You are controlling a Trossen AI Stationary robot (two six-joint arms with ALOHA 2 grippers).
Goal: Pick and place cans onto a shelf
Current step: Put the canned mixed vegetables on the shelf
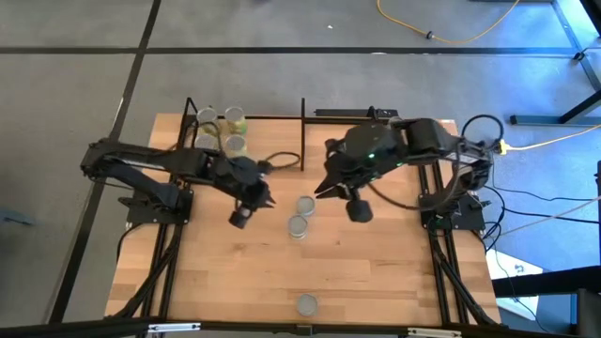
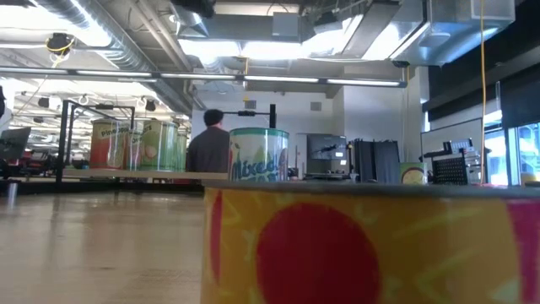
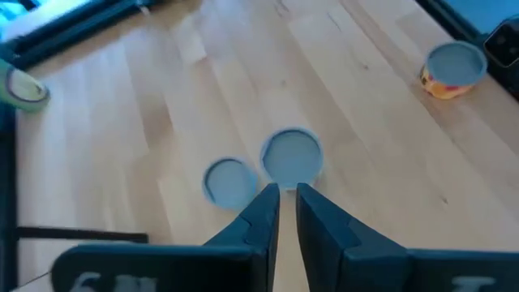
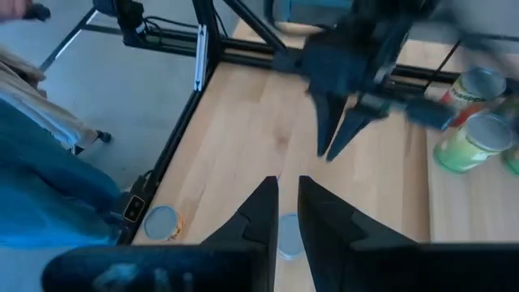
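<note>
Both tools narrow, empty: left tool, right tool. Two cans stood upright, axes vertical, on worktop betw. them.

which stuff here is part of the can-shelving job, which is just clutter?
Job:
- two cans mid-table
- lone can at the near edge
- cans already on the shelf
- shelf
- left gripper, right gripper, both over the table, empty

Not the job:
- tape roll
- yellow cable on the floor
- person in the room behind
</note>
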